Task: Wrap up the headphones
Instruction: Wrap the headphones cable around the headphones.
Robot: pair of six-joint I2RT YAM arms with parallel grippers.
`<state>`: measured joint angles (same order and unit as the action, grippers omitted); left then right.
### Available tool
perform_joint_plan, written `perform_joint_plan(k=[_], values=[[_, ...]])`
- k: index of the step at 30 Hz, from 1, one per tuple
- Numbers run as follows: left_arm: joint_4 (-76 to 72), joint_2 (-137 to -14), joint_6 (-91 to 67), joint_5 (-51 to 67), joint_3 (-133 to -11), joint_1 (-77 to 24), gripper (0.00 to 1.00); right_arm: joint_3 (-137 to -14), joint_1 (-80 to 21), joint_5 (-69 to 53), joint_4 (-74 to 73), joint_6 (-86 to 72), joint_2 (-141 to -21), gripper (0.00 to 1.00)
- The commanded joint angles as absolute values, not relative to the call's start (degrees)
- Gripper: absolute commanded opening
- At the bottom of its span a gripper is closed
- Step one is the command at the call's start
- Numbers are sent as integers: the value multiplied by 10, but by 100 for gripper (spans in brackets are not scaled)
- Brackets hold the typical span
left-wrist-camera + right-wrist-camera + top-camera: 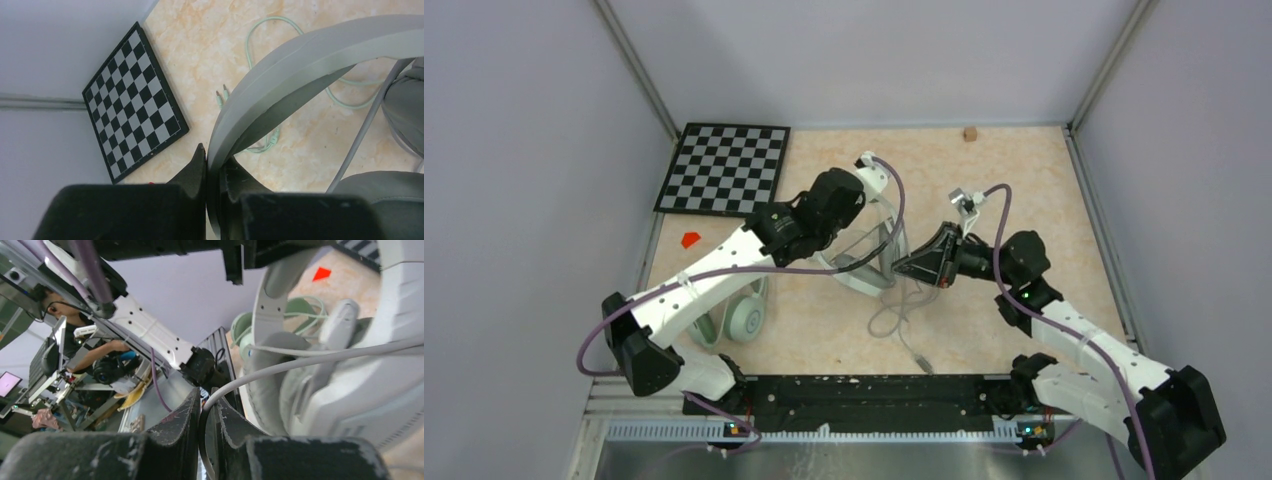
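Observation:
The white headphones are held off the table at its middle. My left gripper is shut on their grey headband, and a grey ear cup hangs at the right edge of the left wrist view. My right gripper is close beside a cup of the white headphones, its fingers pinched on the grey cable. The rest of that cable lies in loose loops on the table. The mint-green headphones lie under my left arm, and their pale-green cable trails loose.
A checkerboard lies at the back left. Near it is a small red marker. A small wooden block sits by the back wall. Walls close in the table on three sides.

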<state>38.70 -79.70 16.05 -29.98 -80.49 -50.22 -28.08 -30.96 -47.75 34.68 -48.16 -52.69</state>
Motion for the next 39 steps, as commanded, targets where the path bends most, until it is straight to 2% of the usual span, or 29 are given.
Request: perform_joint_plan(k=[1,6,11,19,28,39], values=[[371,-806,38,-387,-854,-493,0,-288,-317,-493,454,-509,-516,13],[365,-790,-72,-406,-865,-493,0,-286,-347,-466,451,-492,-528,13],[367,-780,-155,-377,-887,-493,0,-307,-384,-407,366,-419,-523,12],[309,-734,-259,-347,-843,-492,0,-317,-412,-312,287,-360,-486,12],[237,-699,-304,-327,-798,-492,0,-321,-464,-253,264,-317,-478,12],[234,-691,-363,-326,-806,-492,0,-295,-497,-187,277,-235,-473,12]])
